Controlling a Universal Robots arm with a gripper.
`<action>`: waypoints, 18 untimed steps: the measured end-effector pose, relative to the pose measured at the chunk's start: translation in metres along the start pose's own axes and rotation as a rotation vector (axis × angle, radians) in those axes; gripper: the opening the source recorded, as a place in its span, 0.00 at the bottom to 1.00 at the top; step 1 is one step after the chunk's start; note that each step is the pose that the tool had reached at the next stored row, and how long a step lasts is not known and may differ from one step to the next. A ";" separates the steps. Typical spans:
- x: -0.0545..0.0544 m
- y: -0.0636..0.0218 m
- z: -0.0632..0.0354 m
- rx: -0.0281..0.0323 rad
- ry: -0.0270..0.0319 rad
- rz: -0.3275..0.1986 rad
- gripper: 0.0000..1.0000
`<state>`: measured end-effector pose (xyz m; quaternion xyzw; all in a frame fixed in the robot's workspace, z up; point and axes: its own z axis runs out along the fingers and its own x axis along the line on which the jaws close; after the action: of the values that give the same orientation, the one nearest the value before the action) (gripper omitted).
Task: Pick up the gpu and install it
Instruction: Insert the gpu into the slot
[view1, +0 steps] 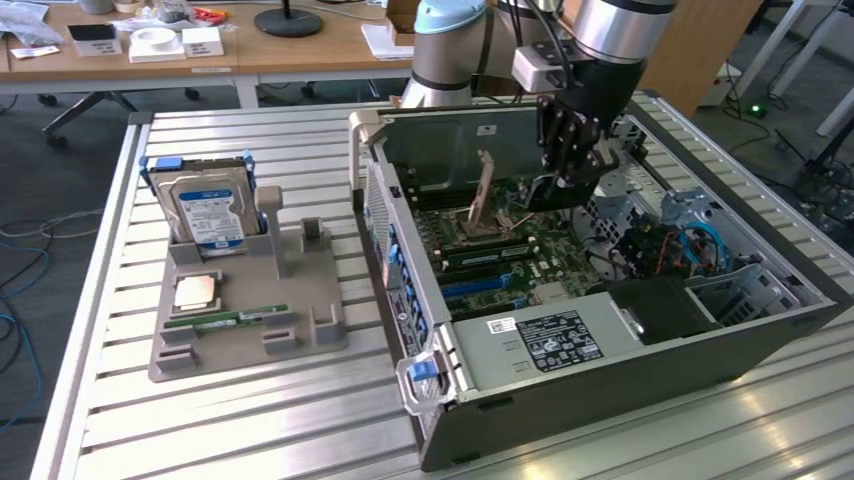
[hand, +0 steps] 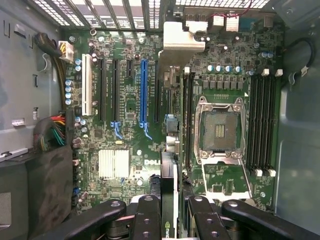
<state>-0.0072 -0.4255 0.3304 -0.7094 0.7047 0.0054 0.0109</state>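
Note:
My gripper (view1: 577, 165) hangs inside the open computer case (view1: 641, 350), above the motherboard (view1: 514, 255). It is shut on the gpu (view1: 558, 192), a thin dark card hanging below the fingers. In the wrist view the gpu (hand: 169, 165) is edge-on, running from between the fingers (hand: 149, 215) out to its silver end bracket (hand: 182, 37) by the case's rear grille. The card hovers over the board between the blue slot (hand: 144, 92) and the memory slots beside the processor socket (hand: 220, 132). I cannot tell whether its lower edge touches a slot.
On the exterior view's left a grey stand (view1: 247, 330) holds a hard drive (view1: 207, 205), a processor (view1: 198, 292) and a RAM stick (view1: 240, 318). Case walls ring the board. A cable bundle (hand: 55, 130) and a heat sink (hand: 114, 163) lie near the slots.

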 end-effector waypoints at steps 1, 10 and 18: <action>0.000 0.0000 0.0006 -0.0001 0.0003 0.000 0.26; 0.000 0.0001 0.0089 -0.0001 0.0004 0.000 0.26; 0.000 0.0006 0.0108 -0.0001 0.0004 0.000 0.26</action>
<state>-0.0077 -0.4255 0.3195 -0.7093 0.7048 0.0053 0.0107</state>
